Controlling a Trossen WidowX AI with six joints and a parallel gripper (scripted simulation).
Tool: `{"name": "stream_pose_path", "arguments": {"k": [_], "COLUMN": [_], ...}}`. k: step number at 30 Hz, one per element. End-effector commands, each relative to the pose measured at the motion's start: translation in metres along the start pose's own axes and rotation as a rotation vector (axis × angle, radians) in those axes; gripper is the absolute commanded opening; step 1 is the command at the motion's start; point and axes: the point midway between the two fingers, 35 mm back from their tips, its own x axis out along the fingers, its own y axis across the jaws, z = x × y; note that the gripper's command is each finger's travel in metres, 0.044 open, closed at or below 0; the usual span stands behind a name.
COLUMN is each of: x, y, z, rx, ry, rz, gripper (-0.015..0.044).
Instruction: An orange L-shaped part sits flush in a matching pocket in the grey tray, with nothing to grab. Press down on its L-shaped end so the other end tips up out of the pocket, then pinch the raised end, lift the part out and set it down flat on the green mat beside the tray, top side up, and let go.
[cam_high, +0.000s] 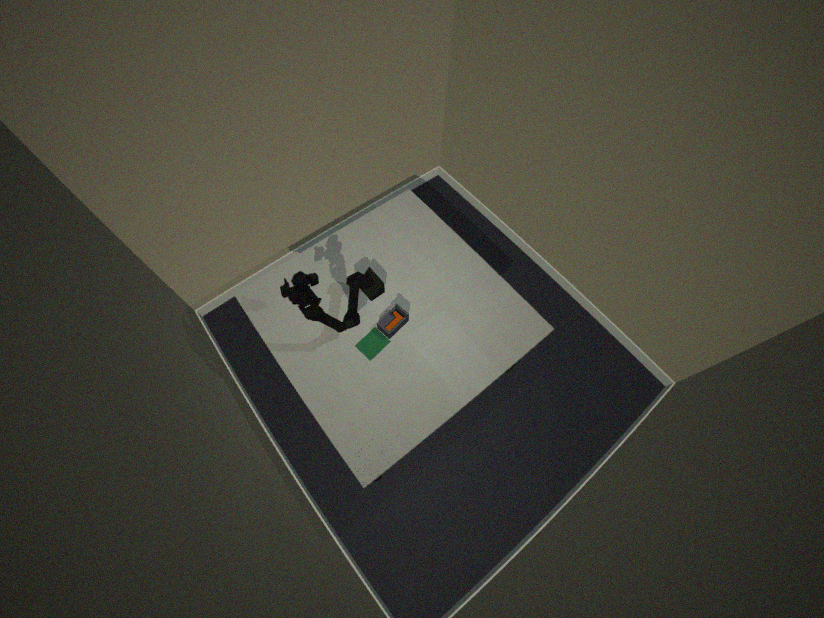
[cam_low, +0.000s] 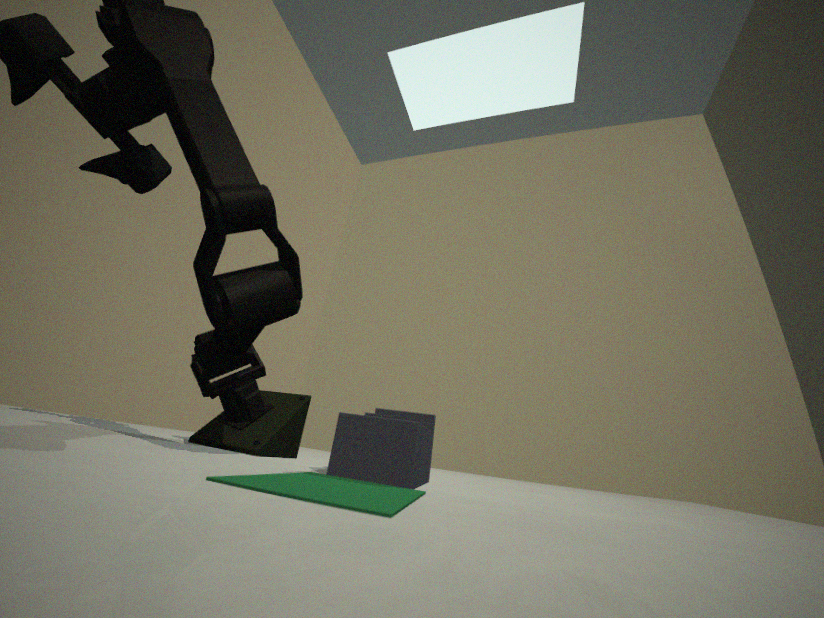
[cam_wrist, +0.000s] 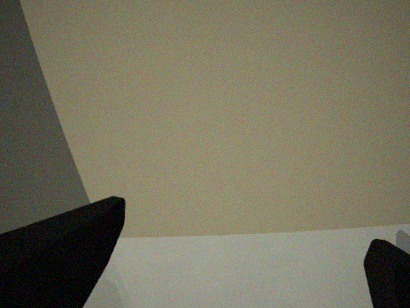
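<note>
From my exterior camera, the grey rectangular tray (cam_low: 382, 452) walls hide the orange L-shaped part; overhead it (cam_high: 394, 320) is too small for me to judge flushness. Wrist frame crops both black fingertips.

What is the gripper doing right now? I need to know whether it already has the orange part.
Gripper: open wide, holding nothing, raised well away from the tray. The orange part lies in its pocket.
</note>
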Motion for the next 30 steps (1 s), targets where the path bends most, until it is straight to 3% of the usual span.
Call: {"name": "stream_pose_path", "arguments": {"k": [1, 8, 14, 21, 30], "x": [0.002, 0.042, 0.036, -0.036, -0.165], "y": [-0.002, -0.066, -0.16, -0.267, -0.369], "z": [0.002, 0.07, 0.136, 0.172, 0.136], "rx": [0.005, 0.137, 0.345, 0.631, 1.13], "ry": [-0.007, -0.208, -0.402, -0.581, -0.706], "rz": [-0.012, -0.369, -0.752, -1.163, -1.54], "gripper": [0.0374, 0.019, 0.018, 0.018, 0.018]}}
